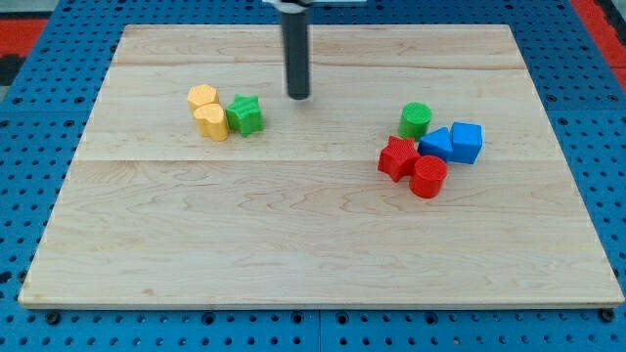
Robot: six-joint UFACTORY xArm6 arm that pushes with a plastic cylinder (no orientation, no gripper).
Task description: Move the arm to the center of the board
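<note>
My dark rod comes down from the view's top and my tip (298, 97) rests on the wooden board (313, 235), above the board's middle. A green star block (245, 114) lies just left of and slightly below the tip. Two yellow blocks lie on its left: a yellow hexagon (202, 97) and a yellow rounded block (211, 122). At the view's right is a cluster: a green cylinder (415, 120), a blue triangular block (437, 144), a blue cube-like block (467, 142), a red star (397, 158) and a red cylinder (427, 177).
The board sits on a blue perforated table (29, 176). A red strip (602, 20) shows at the view's top right corner.
</note>
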